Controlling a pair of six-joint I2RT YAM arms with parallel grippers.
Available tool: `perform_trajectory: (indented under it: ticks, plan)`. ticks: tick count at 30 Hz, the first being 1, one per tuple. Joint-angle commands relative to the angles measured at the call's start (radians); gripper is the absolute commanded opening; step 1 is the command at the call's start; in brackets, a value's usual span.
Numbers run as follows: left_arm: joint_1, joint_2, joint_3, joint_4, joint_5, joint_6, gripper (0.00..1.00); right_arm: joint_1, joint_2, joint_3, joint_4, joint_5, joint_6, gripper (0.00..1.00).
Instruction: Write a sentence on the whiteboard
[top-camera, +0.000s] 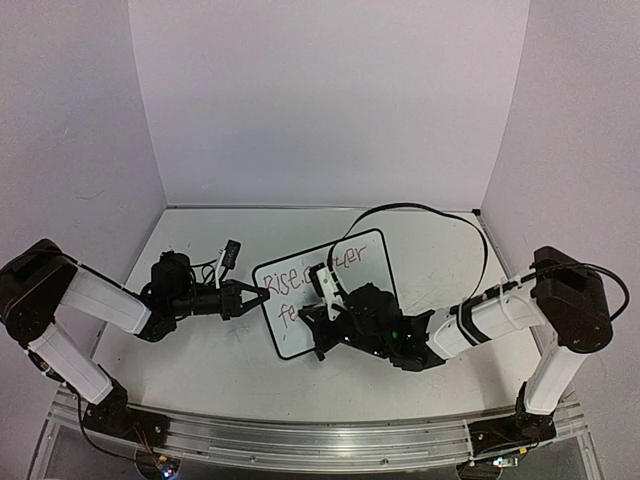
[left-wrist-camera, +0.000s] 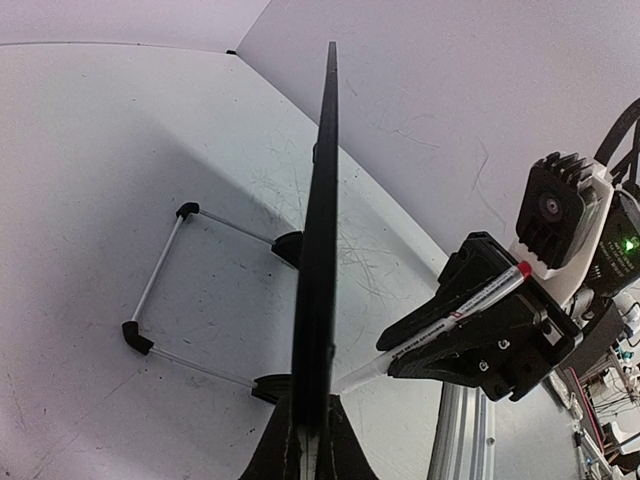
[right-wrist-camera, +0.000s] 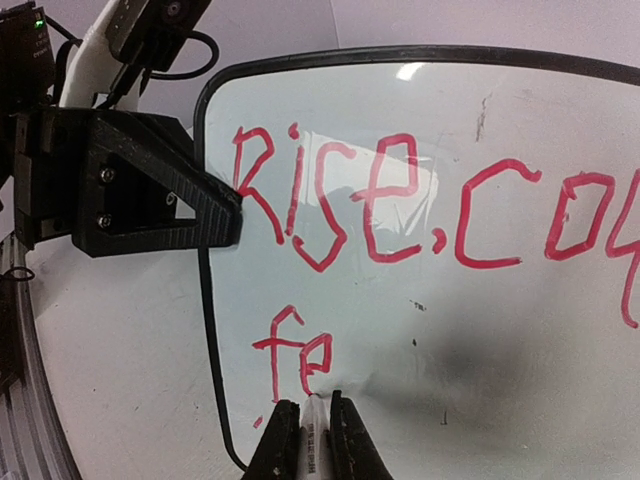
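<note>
The right claw (right-wrist-camera: 313, 425) is closed on a marker (left-wrist-camera: 450, 318), its tip set on the whiteboard (right-wrist-camera: 500, 340) at the second line of the sentence (right-wrist-camera: 380, 200). The upright board is clamped edgewise by the left claw (top-camera: 255, 297), presumably for steadiness.

Our left arm (top-camera: 105, 298) and right arm (top-camera: 497, 320) in white shells with black joints, a black cable (top-camera: 430, 209) arching over the right one, our left pincer (right-wrist-camera: 225, 215) and right pincer (left-wrist-camera: 395, 358) matte black, angular, dotted with small screws, a green light (top-camera: 397, 332) at our right wrist.
</note>
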Motion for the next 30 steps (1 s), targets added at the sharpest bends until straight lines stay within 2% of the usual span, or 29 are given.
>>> perform_trajectory:
  ticks: [1, 5, 8, 11, 15, 30]
  plan:
    - [-0.001, -0.013, -0.003, -0.067, -0.034, 0.025, 0.00, -0.025, -0.033, -0.016, -0.055, 0.118, -0.023, 0.00]
    - [-0.001, -0.013, -0.004, -0.068, -0.034, 0.025, 0.00, -0.031, -0.067, -0.003, -0.052, 0.117, -0.056, 0.00]
    - [-0.001, -0.011, -0.002, -0.069, -0.035, 0.024, 0.00, -0.032, -0.130, -0.039, 0.032, -0.003, -0.111, 0.00]
    - [-0.001, -0.007, 0.004, -0.070, -0.032, 0.024, 0.00, -0.045, -0.124, -0.033, 0.053, -0.098, -0.165, 0.00]
    - [0.000, -0.004, 0.007, -0.071, -0.031, 0.023, 0.00, -0.087, -0.101, -0.027, 0.045, -0.091, -0.147, 0.00]
    - [-0.001, -0.012, 0.003, -0.077, -0.032, 0.025, 0.00, -0.088, -0.055, -0.017, 0.065, -0.112, -0.121, 0.00]
